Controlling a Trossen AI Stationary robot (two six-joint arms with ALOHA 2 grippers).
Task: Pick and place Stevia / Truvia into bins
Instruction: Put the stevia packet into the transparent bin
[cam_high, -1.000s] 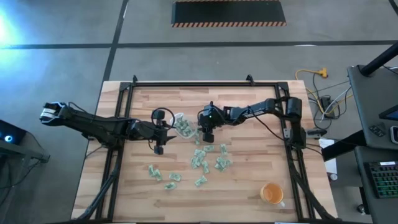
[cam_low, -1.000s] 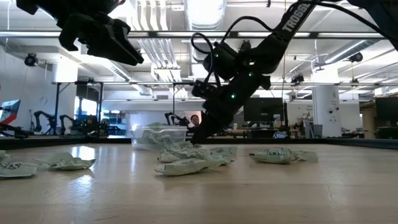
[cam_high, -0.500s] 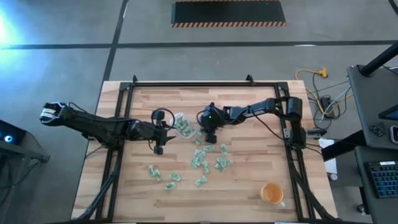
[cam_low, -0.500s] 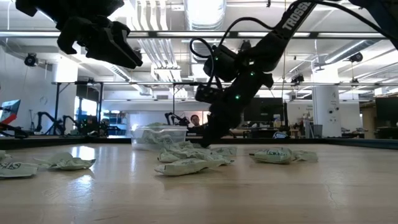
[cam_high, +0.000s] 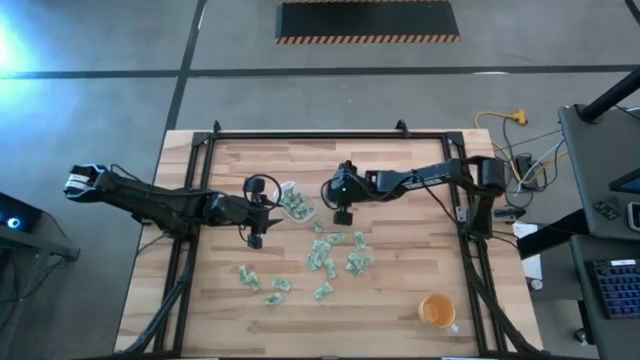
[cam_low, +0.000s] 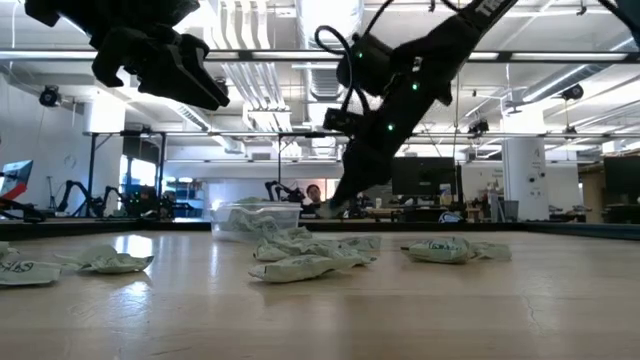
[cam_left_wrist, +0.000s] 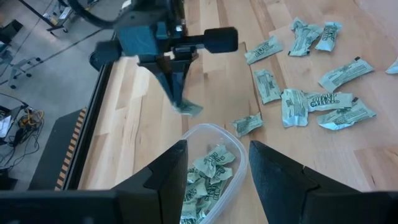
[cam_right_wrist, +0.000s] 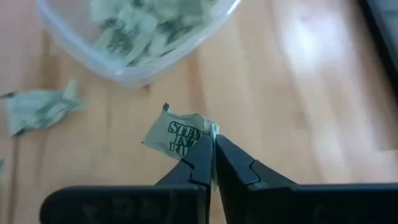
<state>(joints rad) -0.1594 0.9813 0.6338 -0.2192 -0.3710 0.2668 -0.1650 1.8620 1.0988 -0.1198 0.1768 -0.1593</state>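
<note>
Several pale green and white Stevia packets (cam_high: 335, 255) lie scattered on the wooden table, seen too in the left wrist view (cam_left_wrist: 311, 106). The clear bin (cam_high: 297, 205) stands near the table's middle with packets inside (cam_left_wrist: 208, 168). My right gripper (cam_high: 343, 214) hovers just right of the bin, shut on one packet (cam_right_wrist: 177, 137). My left gripper (cam_left_wrist: 214, 165) waits open just left of the bin, above the table. My right gripper pinches one end of a crumpled packet (cam_right_wrist: 206, 134) between its two fingertips. The fingers slant down from the table's right side. The packet sticks out past the tips (cam_left_wrist: 186, 107), lifted clear of the table.
An orange cup (cam_high: 437, 312) stands near the table's front right corner. A black metal frame (cam_high: 300, 135) runs along the table's far and side edges. Loose packets (cam_low: 300, 265) lie between the bin and the near edge.
My right gripper has shut on a packet from the pile beside the bin and risen, drifting slightly toward the table's right. The packet is now lifted clear of the table.
</note>
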